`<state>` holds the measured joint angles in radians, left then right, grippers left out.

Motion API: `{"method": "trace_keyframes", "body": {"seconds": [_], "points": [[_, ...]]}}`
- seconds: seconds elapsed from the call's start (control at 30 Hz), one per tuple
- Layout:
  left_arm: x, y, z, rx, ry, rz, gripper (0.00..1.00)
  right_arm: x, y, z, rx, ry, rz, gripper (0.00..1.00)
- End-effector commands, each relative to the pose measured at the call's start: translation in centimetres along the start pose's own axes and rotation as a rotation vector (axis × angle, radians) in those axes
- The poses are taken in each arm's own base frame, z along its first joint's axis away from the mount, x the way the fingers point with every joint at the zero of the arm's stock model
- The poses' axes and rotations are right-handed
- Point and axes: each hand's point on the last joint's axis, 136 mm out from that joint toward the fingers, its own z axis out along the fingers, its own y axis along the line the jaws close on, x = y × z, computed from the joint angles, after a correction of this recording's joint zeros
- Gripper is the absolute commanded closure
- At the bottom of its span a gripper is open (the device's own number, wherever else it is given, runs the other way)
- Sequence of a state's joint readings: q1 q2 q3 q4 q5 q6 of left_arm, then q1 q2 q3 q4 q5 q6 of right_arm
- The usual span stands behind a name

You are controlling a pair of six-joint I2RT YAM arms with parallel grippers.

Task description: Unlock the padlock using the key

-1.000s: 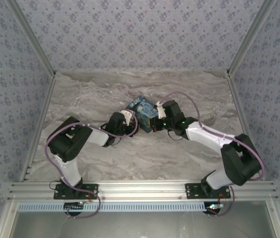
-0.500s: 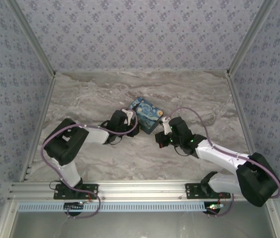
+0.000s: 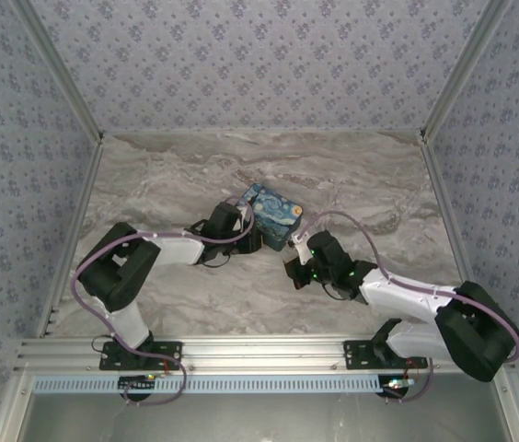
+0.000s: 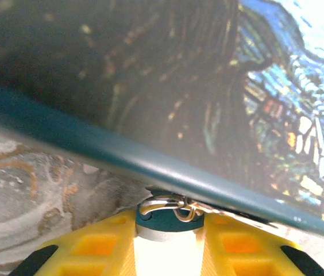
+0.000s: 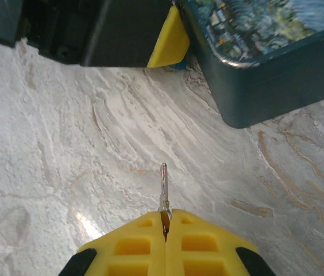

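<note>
Step in hand: bringing key to padlock. The right gripper (image 5: 165,223) was clamped shut on the key (image 5: 163,187), lower centre of the right wrist view. The left gripper (image 4: 168,233) pinched the padlock (image 4: 166,221), bottom centre, just beneath the box (image 4: 150,86) rim. Next move, by judgement: aligning the key with the hidden keyhole.

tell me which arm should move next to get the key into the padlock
Right. The right gripper is shut on the key, tip pointing forward. The left gripper grips the padlock beside the box, so it should probably hold steady.
</note>
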<state>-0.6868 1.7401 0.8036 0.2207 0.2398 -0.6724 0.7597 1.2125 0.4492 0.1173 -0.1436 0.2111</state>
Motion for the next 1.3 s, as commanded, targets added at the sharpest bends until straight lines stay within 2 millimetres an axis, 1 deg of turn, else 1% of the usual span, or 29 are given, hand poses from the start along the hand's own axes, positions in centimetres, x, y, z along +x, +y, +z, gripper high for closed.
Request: {"method": "trace_keyframes", "body": {"seconds": [0.0, 0.27, 0.37, 0.47, 0.63, 0.83, 1.0, 1.27], "points": [[-0.5, -2.6, -1.3, 0.053, 0.004, -0.074, 0.73, 0.2, 0.0, 0.5, 0.019, -0.012, -0.076, 1.0], [-0.4, -4.5, -2.1, 0.108, -0.007, -0.179, 0.73, 1.1, 0.1, 1.6, 0.015, -0.019, -0.127, 1.0], [-0.3, -5.3, -2.3, 0.124, -0.01, -0.197, 0.73, 1.6, 0.2, 2.2, 0.027, -0.01, -0.156, 1.0], [-0.1, -6.0, -2.4, 0.132, -0.011, -0.211, 0.73, 1.7, 0.2, 2.7, 0.045, -0.016, -0.182, 1.0], [0.2, -6.5, -2.4, 0.146, -0.009, -0.265, 0.74, 0.9, -0.1, 2.9, 0.096, -0.055, -0.214, 1.0], [0.3, -7.1, -2.4, 0.177, -0.019, -0.329, 0.74, 0.6, -0.6, 2.8, 0.167, -0.077, -0.266, 1.0], [0.2, -7.7, -2.4, 0.186, -0.017, -0.35, 0.74, 0.2, -1.1, 2.7, 0.2, -0.099, -0.268, 1.0], [0.3, -8.0, -2.3, 0.189, -0.012, -0.355, 0.73, -0.3, -1.5, 2.7, 0.212, -0.129, -0.253, 1.0]]}}
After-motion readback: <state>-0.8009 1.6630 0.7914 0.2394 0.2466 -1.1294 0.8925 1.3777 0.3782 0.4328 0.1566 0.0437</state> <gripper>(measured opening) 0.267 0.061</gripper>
